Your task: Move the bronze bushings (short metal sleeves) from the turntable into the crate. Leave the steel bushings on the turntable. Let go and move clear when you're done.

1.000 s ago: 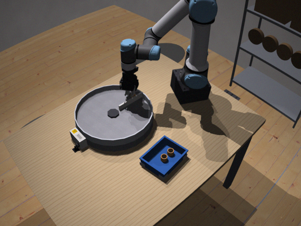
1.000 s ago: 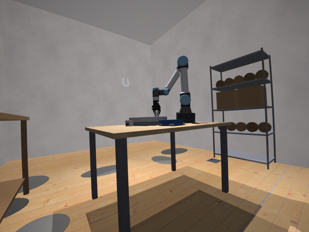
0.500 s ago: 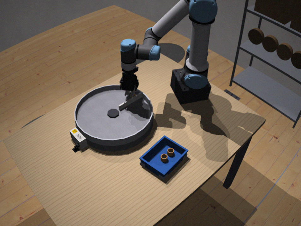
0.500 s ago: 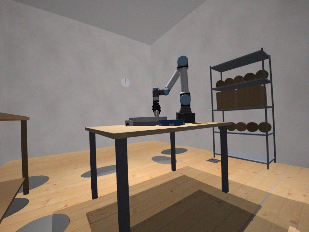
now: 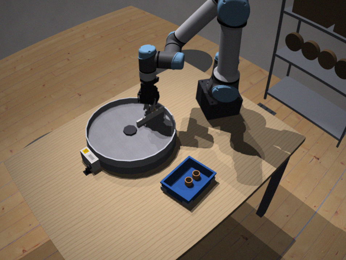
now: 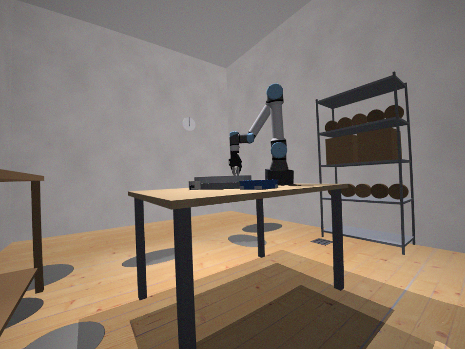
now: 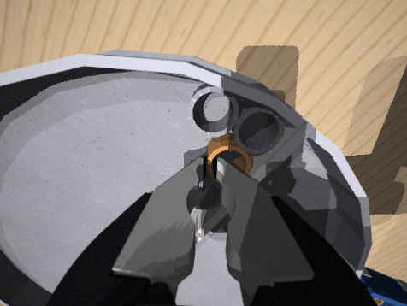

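From where I stand, the jaws (image 5: 151, 110) (image 6: 235, 174) are nearly closed over the turntable (image 5: 111, 139) (image 6: 219, 185) (image 7: 107, 141), nipping the wall of a bronze bushing (image 7: 221, 143), one fingertip inside its bore. Just beside it are a pale steel bushing (image 7: 196, 112) and a shadowed one (image 7: 239, 136), near the rim. Two more bronze sleeves (image 5: 188, 183) (image 5: 196, 176) stand upright in the blue crate (image 5: 184, 193) (image 6: 258, 184) (image 7: 385, 299) on the worktop (image 5: 117, 210) (image 6: 180, 195) (image 7: 150, 26).
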Action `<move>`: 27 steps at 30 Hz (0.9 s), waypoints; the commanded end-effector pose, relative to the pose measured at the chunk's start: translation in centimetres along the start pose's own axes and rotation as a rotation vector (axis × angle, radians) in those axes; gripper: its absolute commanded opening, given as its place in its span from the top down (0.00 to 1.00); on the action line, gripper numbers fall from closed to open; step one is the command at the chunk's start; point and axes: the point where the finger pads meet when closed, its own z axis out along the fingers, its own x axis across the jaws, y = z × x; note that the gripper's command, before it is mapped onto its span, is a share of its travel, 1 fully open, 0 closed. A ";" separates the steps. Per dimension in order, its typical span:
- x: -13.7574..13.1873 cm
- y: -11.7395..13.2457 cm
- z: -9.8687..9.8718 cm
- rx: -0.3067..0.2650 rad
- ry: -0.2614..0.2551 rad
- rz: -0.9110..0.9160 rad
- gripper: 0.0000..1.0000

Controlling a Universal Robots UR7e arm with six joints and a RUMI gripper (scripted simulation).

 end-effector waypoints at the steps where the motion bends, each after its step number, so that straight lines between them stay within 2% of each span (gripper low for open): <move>1: 0.0 0.0 -0.2 0.000 -0.001 0.000 1.00; 8: 0.0 0.0 -1.6 0.000 -0.001 0.000 1.00; 18: 0.0 0.0 -5.8 0.000 -0.001 0.000 1.00; 27: 0.0 0.0 -6.3 0.000 -0.001 0.000 1.00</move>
